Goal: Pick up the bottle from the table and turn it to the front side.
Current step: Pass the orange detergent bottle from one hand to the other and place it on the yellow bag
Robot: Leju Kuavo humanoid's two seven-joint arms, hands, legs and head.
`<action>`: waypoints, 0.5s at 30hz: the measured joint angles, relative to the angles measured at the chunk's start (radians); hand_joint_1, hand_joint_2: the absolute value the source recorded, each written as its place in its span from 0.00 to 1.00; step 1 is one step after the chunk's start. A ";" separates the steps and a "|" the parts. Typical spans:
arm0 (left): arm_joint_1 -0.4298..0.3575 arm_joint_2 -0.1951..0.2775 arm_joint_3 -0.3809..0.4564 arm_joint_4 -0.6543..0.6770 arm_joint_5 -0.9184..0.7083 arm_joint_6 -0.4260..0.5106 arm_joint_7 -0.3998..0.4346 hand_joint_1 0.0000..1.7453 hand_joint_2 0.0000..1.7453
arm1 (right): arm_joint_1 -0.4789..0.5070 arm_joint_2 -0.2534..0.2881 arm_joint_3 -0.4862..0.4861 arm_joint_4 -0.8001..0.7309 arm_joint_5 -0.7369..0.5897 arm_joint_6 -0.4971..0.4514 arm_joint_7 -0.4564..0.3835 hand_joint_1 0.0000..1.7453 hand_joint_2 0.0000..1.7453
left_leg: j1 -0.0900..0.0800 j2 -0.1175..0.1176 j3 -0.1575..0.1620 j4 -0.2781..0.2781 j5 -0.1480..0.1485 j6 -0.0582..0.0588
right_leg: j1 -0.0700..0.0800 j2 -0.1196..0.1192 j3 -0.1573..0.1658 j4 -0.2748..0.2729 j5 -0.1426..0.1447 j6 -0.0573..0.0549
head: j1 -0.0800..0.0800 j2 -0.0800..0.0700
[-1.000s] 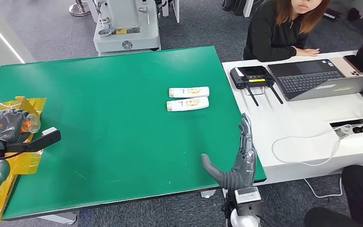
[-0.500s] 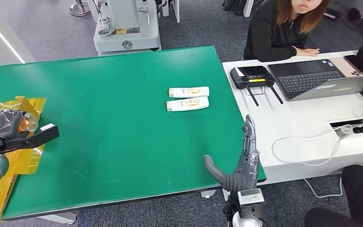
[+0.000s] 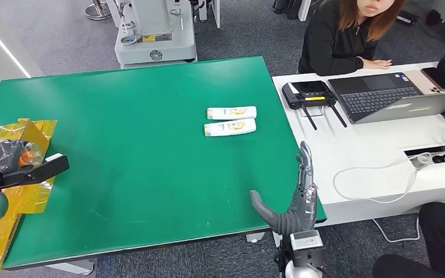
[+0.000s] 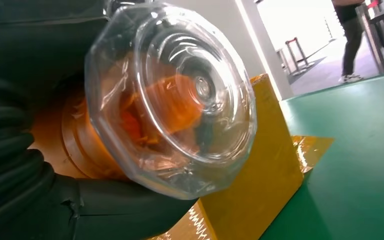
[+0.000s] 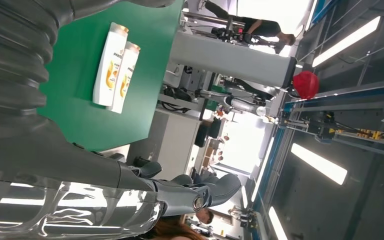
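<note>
1. At the far left we see our left hand (image 3: pixel 3 155) over the yellow sheet (image 3: pixel 35 200) on the table's (image 3: pixel 150 174) left edge. It has slid lower and further left than a second ago.
2. That hand grips an orange object with a clear faceted cap (image 4: pixel 180 95); the left wrist view shows dark fingers (image 4: pixel 105 210) wrapped under it. What the object is, we cannot tell.
3. A black bar (image 3: pixel 35 172) juts from the left arm toward the table's middle; it too has dropped a little since the earlier frame.
4. Two white bottles (image 3: pixel 230 120) lie side by side on the green table, right of centre, touching or nearly so, with their long sides across our view. Neither has moved, and both are well apart from either hand.
5. Our right hand (image 3: pixel 292 197) stands at the table's near right corner, holding nothing, with straight fingers (image 3: pixel 306 168) pointing up and away and the thumb (image 3: pixel 261 204) splayed left. It has barely moved since a second ago, and matches the half-second frame.
6. A person (image 3: pixel 347 35) sits at the white desk (image 3: pixel 376 156) on the right, behind a laptop (image 3: pixel 394 95); nothing there has changed.
</note>
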 joint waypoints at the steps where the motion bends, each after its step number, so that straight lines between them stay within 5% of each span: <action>1: 0.000 0.000 0.003 0.002 0.001 -0.002 0.001 1.00 1.00 | 0.000 0.000 0.000 0.000 0.001 0.000 0.003 0.00 1.00 | 0.000 0.000 0.000 0.000 0.000 0.000 | 0.000 0.000 0.000 0.000 0.000 0.000 | 0.000 0.000; 15: 0.012 0.001 0.051 0.017 0.025 -0.016 0.002 1.00 1.00 | -0.010 0.000 0.000 0.004 0.017 0.019 0.019 0.00 1.00 | 0.000 0.000 0.001 0.000 0.000 0.000 | 0.000 0.001 0.001 0.000 0.000 0.000 | 0.000 0.000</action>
